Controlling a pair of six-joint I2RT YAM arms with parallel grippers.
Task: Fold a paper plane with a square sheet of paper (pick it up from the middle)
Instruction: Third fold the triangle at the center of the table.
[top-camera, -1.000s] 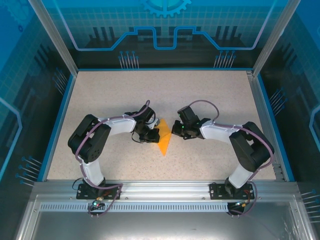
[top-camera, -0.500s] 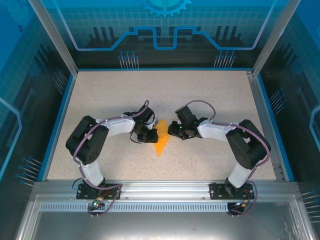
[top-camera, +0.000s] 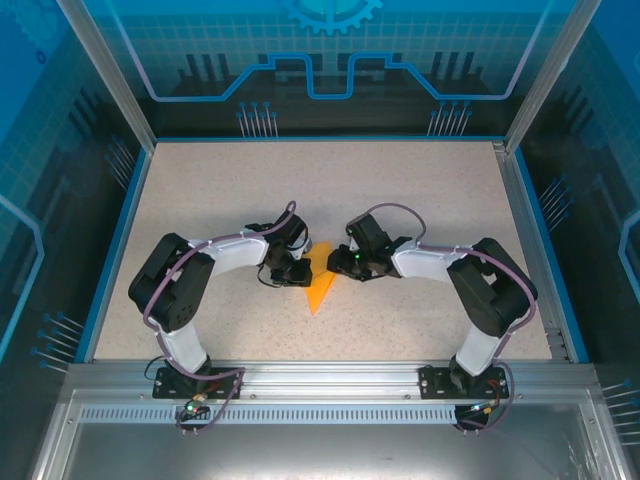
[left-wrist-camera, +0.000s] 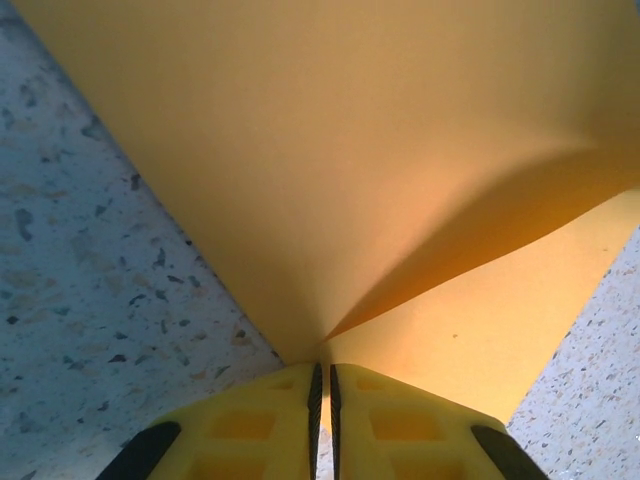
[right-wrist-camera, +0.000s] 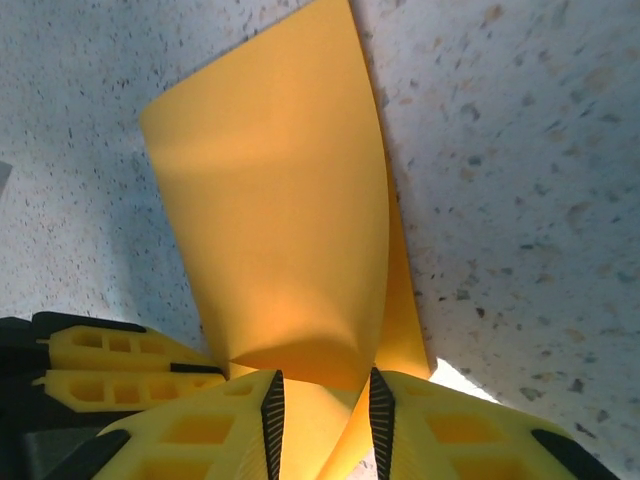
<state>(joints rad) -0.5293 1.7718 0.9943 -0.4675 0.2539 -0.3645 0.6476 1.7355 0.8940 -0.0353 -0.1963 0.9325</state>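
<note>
Since a fold needs pinning while it gets creased, the left end effector (left-wrist-camera: 322, 368) is squeezed nearly together on the orange paper (top-camera: 320, 290), right at its folded edge. The right end effector (right-wrist-camera: 325, 385) has its jaws spread a bit with paper loose between them, maybe regripping. The paper sits mid-surface (top-camera: 400, 190), between both arms.

A speckled beige table (top-camera: 200, 190) sits enclosed by clear walls (top-camera: 330, 50) printed with teal circuit patterns.
</note>
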